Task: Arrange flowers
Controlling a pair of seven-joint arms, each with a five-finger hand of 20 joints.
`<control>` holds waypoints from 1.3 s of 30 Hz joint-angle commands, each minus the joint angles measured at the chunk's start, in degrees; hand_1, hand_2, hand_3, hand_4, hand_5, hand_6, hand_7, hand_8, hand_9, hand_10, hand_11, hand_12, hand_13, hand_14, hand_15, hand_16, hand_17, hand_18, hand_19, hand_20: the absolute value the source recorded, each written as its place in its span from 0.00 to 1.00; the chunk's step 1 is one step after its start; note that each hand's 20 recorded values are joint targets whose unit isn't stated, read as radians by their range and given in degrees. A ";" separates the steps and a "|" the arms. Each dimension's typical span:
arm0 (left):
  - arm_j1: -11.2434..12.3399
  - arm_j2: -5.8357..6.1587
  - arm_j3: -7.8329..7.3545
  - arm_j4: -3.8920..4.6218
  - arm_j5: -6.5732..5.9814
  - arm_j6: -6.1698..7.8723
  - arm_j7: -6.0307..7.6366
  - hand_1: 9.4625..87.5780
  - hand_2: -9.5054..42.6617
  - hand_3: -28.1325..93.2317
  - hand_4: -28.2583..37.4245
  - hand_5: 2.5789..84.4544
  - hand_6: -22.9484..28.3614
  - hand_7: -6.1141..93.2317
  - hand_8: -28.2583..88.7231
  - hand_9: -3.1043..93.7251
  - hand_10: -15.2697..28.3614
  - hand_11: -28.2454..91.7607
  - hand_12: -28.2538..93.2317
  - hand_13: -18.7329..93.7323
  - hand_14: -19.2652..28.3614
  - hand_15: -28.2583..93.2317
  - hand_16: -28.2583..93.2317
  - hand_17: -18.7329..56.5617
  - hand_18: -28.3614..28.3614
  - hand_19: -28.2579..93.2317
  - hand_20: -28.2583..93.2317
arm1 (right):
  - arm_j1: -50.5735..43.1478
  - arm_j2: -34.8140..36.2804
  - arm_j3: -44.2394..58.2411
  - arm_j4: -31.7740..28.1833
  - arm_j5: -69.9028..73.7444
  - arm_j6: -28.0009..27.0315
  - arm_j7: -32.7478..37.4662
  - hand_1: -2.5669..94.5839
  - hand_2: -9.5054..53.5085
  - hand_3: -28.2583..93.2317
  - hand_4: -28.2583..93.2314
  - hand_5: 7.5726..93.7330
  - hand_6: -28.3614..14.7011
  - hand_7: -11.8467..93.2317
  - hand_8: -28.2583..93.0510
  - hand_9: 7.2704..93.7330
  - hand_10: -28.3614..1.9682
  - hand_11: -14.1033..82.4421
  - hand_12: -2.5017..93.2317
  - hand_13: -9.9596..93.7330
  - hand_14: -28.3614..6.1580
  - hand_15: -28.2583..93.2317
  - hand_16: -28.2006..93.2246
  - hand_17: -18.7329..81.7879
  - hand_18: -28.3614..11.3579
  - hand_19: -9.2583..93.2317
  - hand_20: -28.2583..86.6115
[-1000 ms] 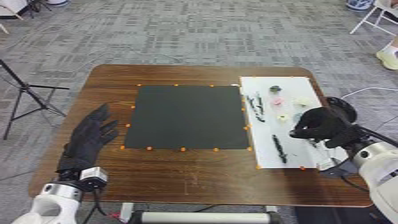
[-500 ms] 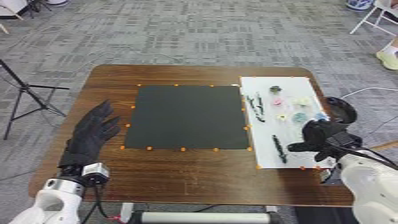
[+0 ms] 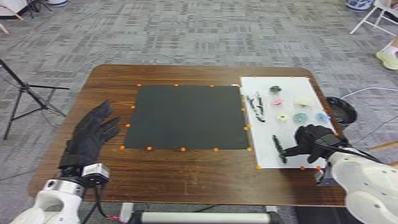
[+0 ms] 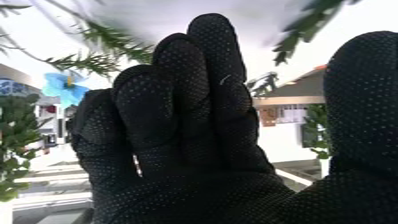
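In the head view my right hand (image 3: 313,139) is over the lower right of the white sheet (image 3: 271,160), its thumb side beside a dark green stem (image 3: 279,149). The right wrist view shows that hand (image 4: 195,185) partly open, fingers together and bent and thumb apart, with green sprigs (image 4: 315,25) beyond and a blue flower (image 4: 64,89) past the fingers. Farther up the sheet lie a pink flower (image 3: 277,101), a pale yellow one (image 3: 282,117), a cream one (image 3: 304,101), a teal one (image 3: 300,118) and thin stems (image 3: 258,107). My left hand (image 3: 92,132) is held open above the table's left side.
A black square mat (image 3: 187,117) edged with orange markers covers the middle of the brown table (image 3: 160,175). A round black container (image 3: 342,111) stands by the table's right edge. A tripod (image 3: 27,90) stands on the floor at left.
My right hand has moved from the sheet's right edge toward the robot and then left, beside the dark stem, uncovering the flowers at the right. The left hand shifted slightly at first.
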 commanded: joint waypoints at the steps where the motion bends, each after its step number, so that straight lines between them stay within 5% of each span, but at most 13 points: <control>1: 1.13 -0.04 -0.22 -0.53 -0.44 -0.16 0.41 0.26 0.06 0.76 0.03 0.23 0.48 0.26 0.16 0.19 0.57 0.37 0.38 0.30 0.67 0.46 0.27 0.12 0.84 0.56 0.32 | 1.37 0.49 -0.61 0.34 -0.66 -0.99 -0.04 0.24 0.00 0.78 0.00 0.66 0.62 0.68 0.09 0.70 0.44 0.70 0.40 0.68 0.39 0.85 0.49 0.52 0.22 1.00 0.62; 16: 1.12 0.18 -0.29 -0.07 -0.90 -1.44 1.12 0.25 0.07 0.77 0.04 0.23 0.48 0.25 0.16 0.19 0.57 0.37 0.38 0.30 0.67 0.45 0.27 0.12 0.84 0.55 0.32 | 2.30 -0.99 -3.05 0.10 1.27 -2.02 -0.43 0.20 0.06 0.80 0.00 0.65 0.61 0.66 0.09 0.70 0.43 0.68 0.39 0.67 0.37 0.85 0.49 0.51 0.22 1.00 0.61; 29: 0.50 -0.17 -0.43 0.09 0.02 -2.58 0.11 0.26 0.06 0.77 0.04 0.23 0.48 0.25 0.16 0.19 0.57 0.37 0.38 0.30 0.67 0.45 0.27 0.12 0.84 0.55 0.33 | 9.08 -0.34 -11.88 6.68 -1.16 -0.43 -1.04 0.17 0.09 0.82 0.00 0.65 0.60 0.63 0.09 0.69 0.42 0.67 0.38 0.66 0.36 0.84 0.48 0.51 0.21 0.99 0.60; 39: 0.55 -0.42 -0.35 0.08 -0.08 -2.59 0.26 0.25 0.06 0.77 0.04 0.23 0.48 0.24 0.17 0.20 0.57 0.37 0.38 0.30 0.67 0.44 0.28 0.12 0.84 0.55 0.33 | 8.33 -0.12 -12.91 7.34 -3.82 -5.97 -1.55 0.18 0.06 0.82 0.00 0.65 0.60 0.64 0.10 0.69 0.42 0.67 0.38 0.66 0.37 0.84 0.48 0.51 0.21 0.99 0.60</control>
